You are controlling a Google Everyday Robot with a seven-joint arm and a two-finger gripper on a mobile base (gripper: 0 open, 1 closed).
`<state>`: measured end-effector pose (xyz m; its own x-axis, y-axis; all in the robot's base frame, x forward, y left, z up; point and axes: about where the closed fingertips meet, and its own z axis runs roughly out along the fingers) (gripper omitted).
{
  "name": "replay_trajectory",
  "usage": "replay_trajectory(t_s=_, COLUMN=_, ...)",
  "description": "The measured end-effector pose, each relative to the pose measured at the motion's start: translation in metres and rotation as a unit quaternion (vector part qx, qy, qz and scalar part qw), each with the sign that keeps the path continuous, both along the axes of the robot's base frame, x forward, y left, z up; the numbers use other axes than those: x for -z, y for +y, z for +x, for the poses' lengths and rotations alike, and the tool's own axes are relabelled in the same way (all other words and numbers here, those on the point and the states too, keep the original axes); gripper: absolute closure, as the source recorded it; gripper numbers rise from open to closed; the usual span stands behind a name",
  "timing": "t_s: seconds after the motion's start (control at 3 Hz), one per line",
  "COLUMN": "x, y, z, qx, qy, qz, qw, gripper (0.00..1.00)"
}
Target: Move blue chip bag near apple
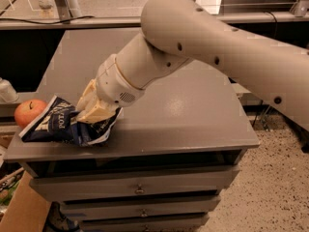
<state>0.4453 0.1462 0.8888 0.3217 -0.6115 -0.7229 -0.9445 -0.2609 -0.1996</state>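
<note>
Grey cabinet top [193, 115] holds the blue chip bag [58, 125], under the hand [94, 114], just beside the apple [29, 113].

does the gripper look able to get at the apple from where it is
Probably not straight away: the gripper sits on the blue chip bag, which lies between it and the apple at the table edge. From above the apple looks free, so lifting over may work.

Single high camera looks down, probably close; pincer [99, 111] lower left.
</note>
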Motion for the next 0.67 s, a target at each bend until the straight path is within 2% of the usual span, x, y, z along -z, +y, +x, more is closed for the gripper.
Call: replay_trajectory(t_s=0.67, x=0.0052, y=0.0001, z=-0.0036, qx=-0.005, qy=-0.016, qz=0.003, qw=0.9999, gripper=0.36)
